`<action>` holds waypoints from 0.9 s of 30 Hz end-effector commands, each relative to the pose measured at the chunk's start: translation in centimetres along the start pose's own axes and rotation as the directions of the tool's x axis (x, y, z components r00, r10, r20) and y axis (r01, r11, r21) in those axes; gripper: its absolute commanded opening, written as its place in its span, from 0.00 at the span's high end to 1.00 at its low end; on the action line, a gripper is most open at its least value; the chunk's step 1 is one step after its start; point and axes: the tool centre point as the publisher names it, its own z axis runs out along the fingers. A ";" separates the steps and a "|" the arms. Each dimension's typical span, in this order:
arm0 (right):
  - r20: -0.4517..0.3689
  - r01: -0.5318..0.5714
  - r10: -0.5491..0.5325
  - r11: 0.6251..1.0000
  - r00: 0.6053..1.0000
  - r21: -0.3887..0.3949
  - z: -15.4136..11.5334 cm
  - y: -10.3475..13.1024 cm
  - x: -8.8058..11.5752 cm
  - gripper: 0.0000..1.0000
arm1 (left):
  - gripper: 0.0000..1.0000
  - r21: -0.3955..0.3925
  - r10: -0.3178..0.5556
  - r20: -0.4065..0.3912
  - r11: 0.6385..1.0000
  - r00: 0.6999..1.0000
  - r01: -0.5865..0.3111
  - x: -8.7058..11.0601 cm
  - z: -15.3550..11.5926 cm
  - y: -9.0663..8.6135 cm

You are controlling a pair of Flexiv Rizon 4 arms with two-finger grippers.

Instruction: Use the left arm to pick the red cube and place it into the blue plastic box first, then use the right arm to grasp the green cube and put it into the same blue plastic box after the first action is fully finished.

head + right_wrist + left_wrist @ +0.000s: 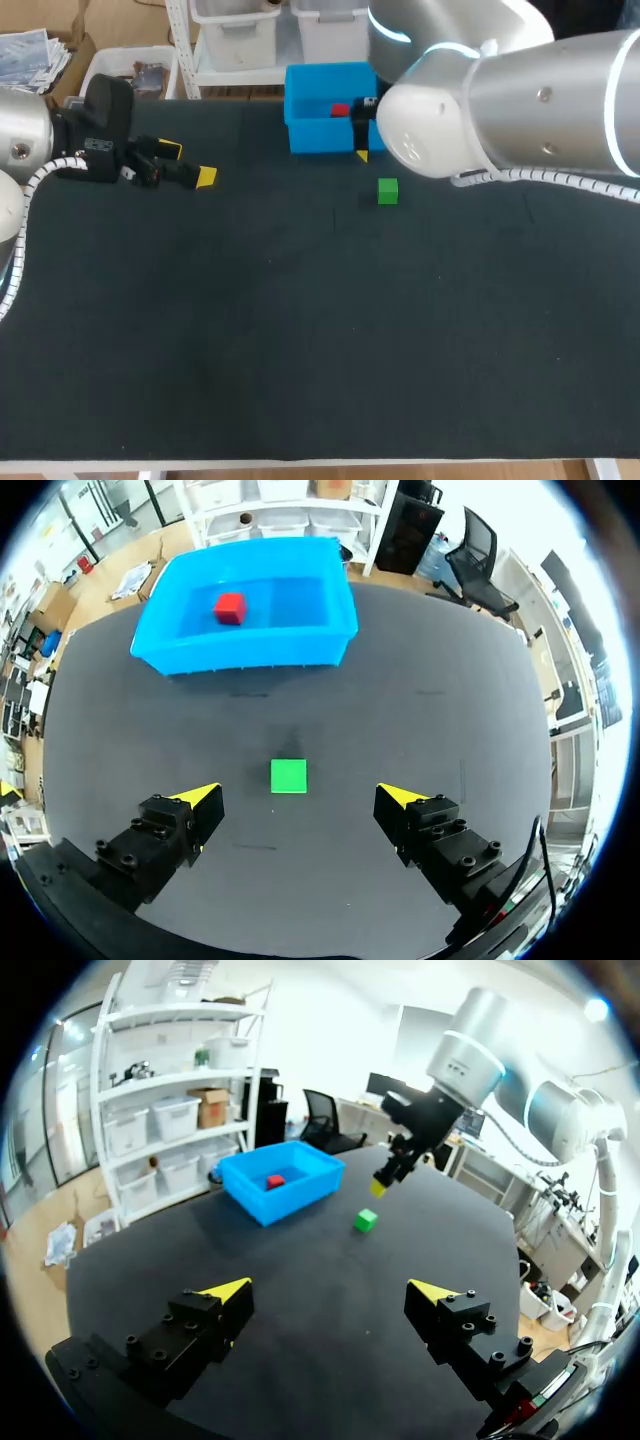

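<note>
One red cube (229, 607) lies in the blue box (250, 648), green cube (288, 776) outside.

- No text, number or sign can be read in any of the views.
- Left gripper (188, 164), at ten o'clock on the table (300, 350): a small pale label (95, 147) sits on its black body, but its print is too small to make out.
</note>
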 end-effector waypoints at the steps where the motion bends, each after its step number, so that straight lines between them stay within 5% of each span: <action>1: -0.004 -0.001 0.001 1.000 1.000 -0.001 0.3 0.3 0.1 0.00 | 0.00 0.002 0.003 0.013 1.000 1.000 -0.003 0.3 0.0 0.0; 27: -0.058 0.038 -0.040 0.999 0.998 -0.032 6.3 0.4 1.6 0.00 | 0.00 0.002 0.003 0.013 1.000 1.000 -0.003 0.3 0.0 0.0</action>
